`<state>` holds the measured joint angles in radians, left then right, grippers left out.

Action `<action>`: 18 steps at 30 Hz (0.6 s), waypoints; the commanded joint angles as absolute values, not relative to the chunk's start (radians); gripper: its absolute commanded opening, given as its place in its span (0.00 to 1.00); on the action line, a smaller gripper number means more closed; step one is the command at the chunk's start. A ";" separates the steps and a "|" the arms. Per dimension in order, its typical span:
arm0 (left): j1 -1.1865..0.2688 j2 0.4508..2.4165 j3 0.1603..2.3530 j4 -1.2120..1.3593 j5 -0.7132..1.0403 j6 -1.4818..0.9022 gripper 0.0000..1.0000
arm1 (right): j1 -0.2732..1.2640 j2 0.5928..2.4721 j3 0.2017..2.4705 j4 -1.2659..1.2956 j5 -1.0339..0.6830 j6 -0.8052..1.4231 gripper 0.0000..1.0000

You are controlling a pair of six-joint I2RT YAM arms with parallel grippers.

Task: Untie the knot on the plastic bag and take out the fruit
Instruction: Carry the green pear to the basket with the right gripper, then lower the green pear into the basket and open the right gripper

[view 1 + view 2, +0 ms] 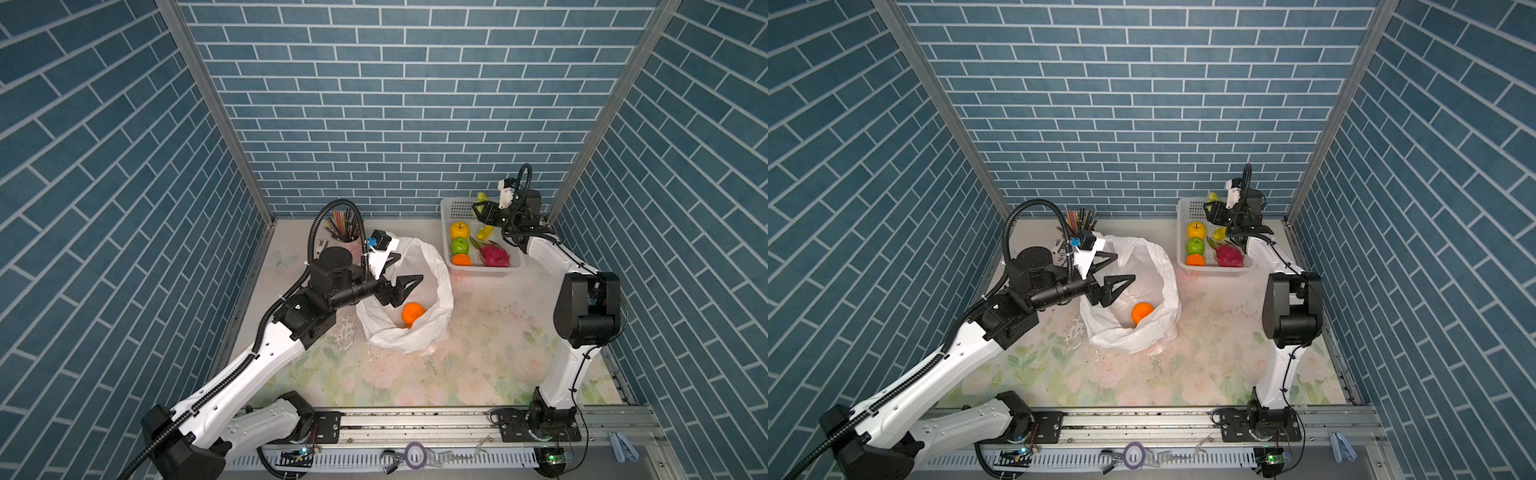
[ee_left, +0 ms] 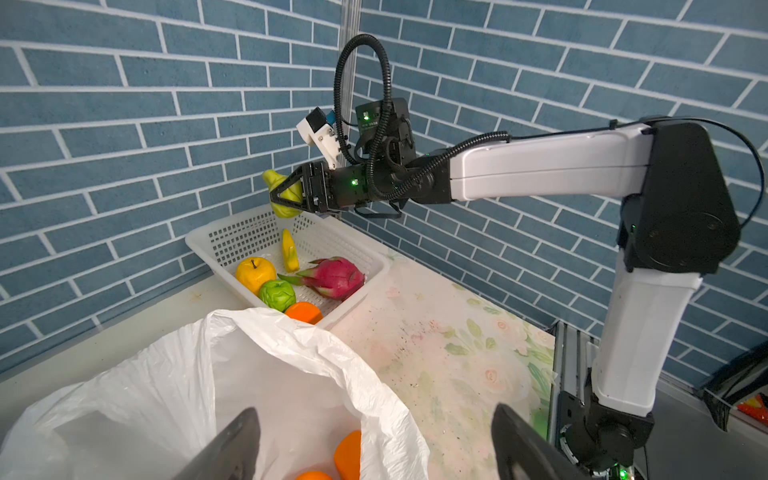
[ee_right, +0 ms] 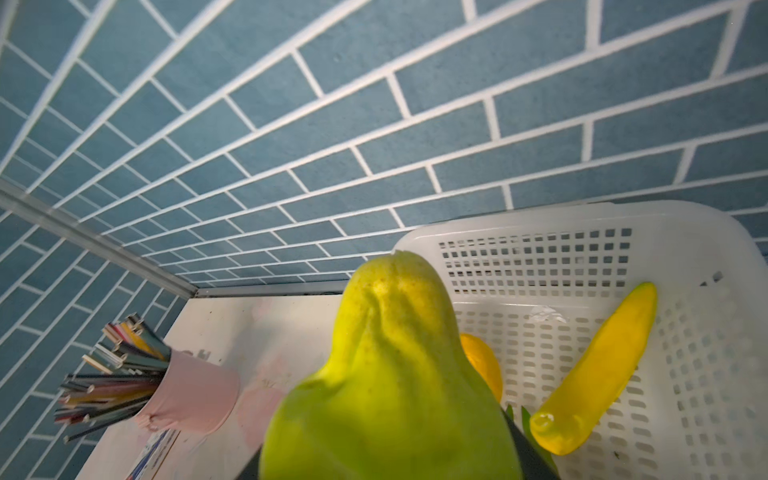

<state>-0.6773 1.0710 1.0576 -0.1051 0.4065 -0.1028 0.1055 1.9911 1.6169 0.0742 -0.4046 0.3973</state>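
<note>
The plastic bag (image 1: 415,340) gapes open, no knot to be seen, and at least one orange (image 1: 412,313) lies inside, below and just ahead of the left gripper (image 1: 409,266), whose jaws stand wide apart and empty over the bag's rim. Several fruits (image 2: 336,282) lie in the basket (image 2: 199,245). The right gripper (image 2: 277,198), its arm stretched level, is clamped on a yellow-green fruit (image 3: 390,374) with the basket floor beneath its jaws; that drop and the orange look left to do.
</note>
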 commanded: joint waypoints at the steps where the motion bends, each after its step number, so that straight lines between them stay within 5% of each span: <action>1: -0.712 1.096 1.106 -0.161 0.351 -0.038 0.87 | 0.078 2.079 1.716 0.003 -0.436 0.432 0.51; 18: -0.761 1.191 1.170 -0.232 0.247 0.014 0.87 | 0.025 2.526 2.156 -0.136 -0.438 0.461 0.53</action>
<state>-0.7582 1.1824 1.1427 -0.2157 0.2714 -0.0093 0.0200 2.4920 2.1147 -0.0879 -0.4236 0.4416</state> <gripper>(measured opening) 0.872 0.579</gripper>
